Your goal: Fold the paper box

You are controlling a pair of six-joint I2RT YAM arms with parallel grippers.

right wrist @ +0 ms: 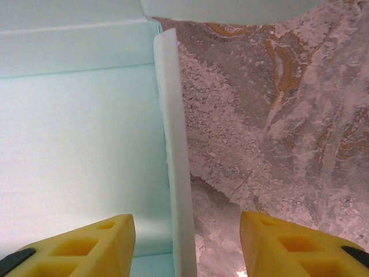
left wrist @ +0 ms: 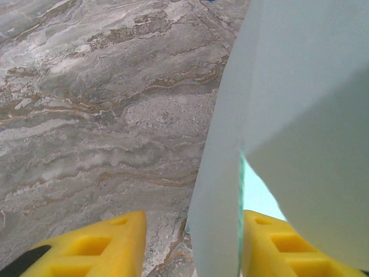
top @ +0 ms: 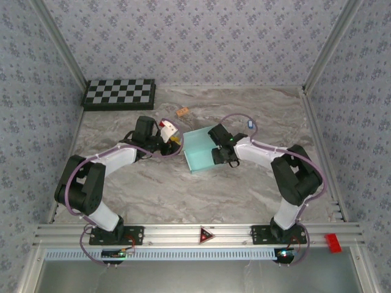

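Observation:
The paper box (top: pixel 200 152) is a pale aqua open tray with raised walls, sitting mid-table. My left gripper (top: pixel 175 142) is at its left wall and my right gripper (top: pixel 220 151) at its right wall. In the left wrist view the yellow fingers (left wrist: pixel 101 245) stand apart around an upright box wall (left wrist: pixel 216 190), which is close to the right finger with a gap to the left one. The right wrist view has the right gripper (right wrist: pixel 187 231) open astride another wall (right wrist: pixel 176 173), touching neither finger, with the box floor (right wrist: pixel 75 144) to its left.
A black-and-white checkerboard (top: pixel 119 93) lies at the back left. A small brown block (top: pixel 181 112) and a small blue item (top: pixel 250 124) rest behind the box. Patterned walls close in the marble table (top: pixel 153 189) on three sides. A red block (top: pixel 332 242) sits on the front rail.

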